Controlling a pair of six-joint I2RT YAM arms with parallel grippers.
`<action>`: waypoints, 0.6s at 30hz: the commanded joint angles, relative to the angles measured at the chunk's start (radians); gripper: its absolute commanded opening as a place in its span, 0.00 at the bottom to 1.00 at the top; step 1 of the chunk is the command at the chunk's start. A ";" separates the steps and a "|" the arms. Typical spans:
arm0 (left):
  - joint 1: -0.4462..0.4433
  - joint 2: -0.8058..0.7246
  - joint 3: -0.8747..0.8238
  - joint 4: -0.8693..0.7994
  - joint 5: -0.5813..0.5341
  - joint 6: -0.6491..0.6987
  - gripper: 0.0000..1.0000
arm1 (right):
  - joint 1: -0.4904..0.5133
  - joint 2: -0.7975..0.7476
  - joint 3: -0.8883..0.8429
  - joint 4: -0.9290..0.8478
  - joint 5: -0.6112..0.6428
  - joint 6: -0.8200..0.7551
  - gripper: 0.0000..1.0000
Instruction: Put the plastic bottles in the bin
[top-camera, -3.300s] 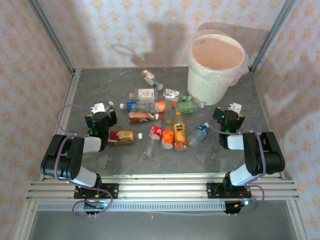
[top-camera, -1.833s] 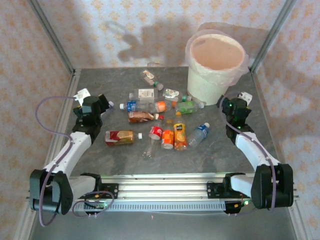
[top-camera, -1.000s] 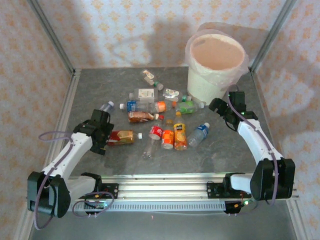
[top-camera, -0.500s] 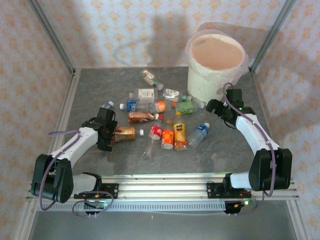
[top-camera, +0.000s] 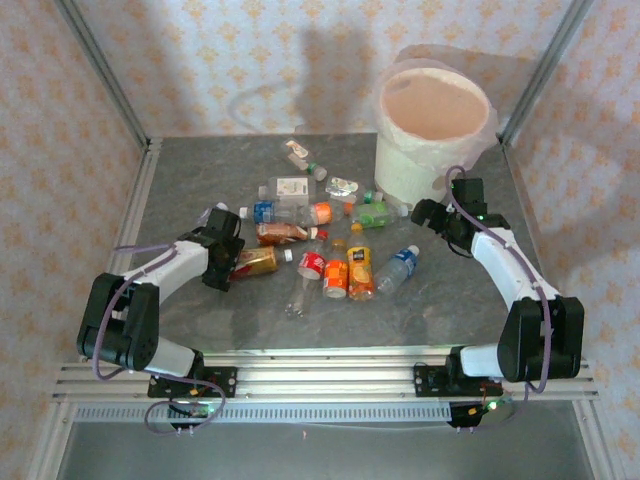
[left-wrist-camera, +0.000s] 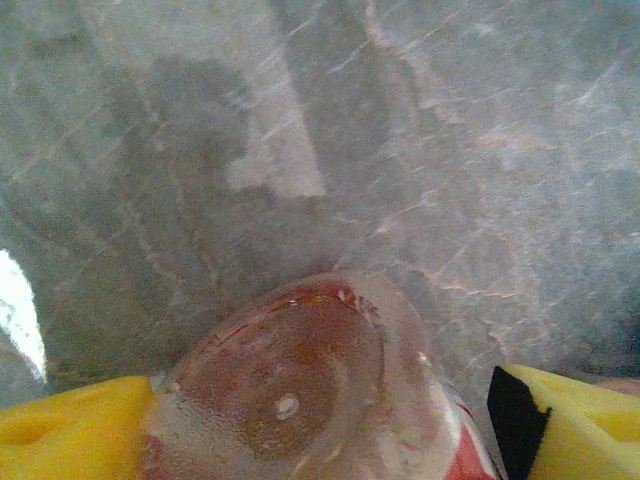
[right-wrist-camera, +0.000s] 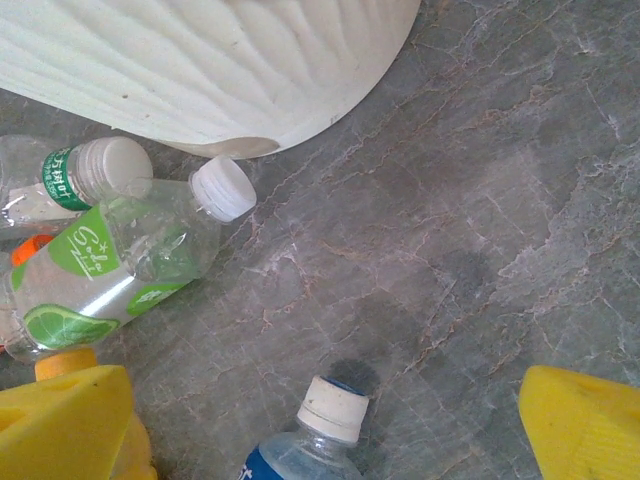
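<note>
Left wrist cam: our left gripper (left-wrist-camera: 320, 420) straddles the red bottle (left-wrist-camera: 290, 395), and we can't tell if it's clamped. The right gripper (right-wrist-camera: 325, 400) hangs open over the blue bottle (right-wrist-camera: 300, 455). Next: squeeze, lift, bin (top-camera: 420, 170).

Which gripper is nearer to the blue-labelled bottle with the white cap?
Right. The right gripper sits just beyond the blue-labelled bottle, on the bin side; the left gripper is far to its left, around a red-labelled bottle.
</note>
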 joint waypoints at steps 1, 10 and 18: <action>-0.004 -0.037 -0.004 0.030 -0.080 0.076 0.79 | 0.010 -0.036 -0.010 -0.020 -0.001 0.005 0.99; -0.004 -0.094 -0.016 0.003 -0.128 0.141 0.60 | 0.017 -0.105 -0.024 0.009 -0.043 0.011 0.99; -0.005 -0.242 0.103 -0.092 -0.211 0.366 0.49 | 0.055 -0.265 -0.107 0.166 -0.184 -0.037 0.99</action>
